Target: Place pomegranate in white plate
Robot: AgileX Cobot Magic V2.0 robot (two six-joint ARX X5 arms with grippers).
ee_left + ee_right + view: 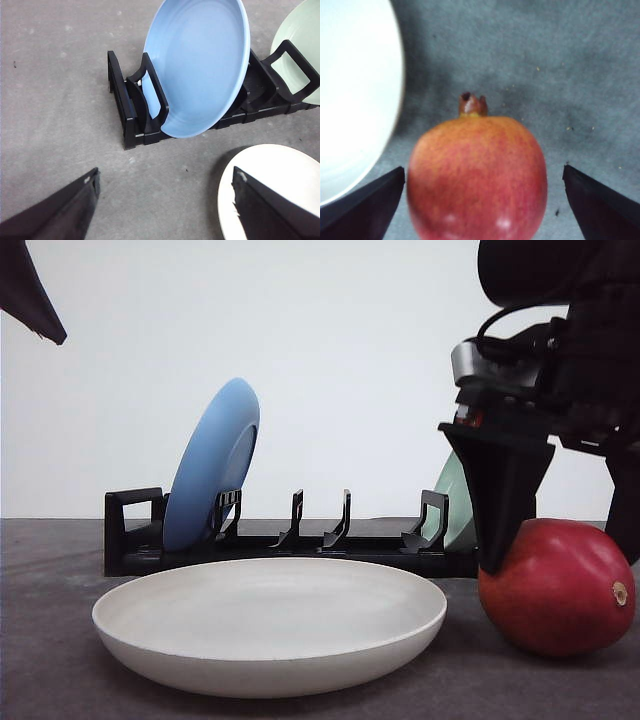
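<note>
Big white plate flat on the gray table, rack with blue plate and green plate behind. Pomegranate on the table just right of the white plate, sitting squarely between the spread jaws of the right gripper, not pinched yet, long axis lying flat, stem nub pointing away from the wrist. Left gripper also open, holding nothing, over by the rack, so right arm way closer.

Glossy pomegranate, matte white plate
</note>
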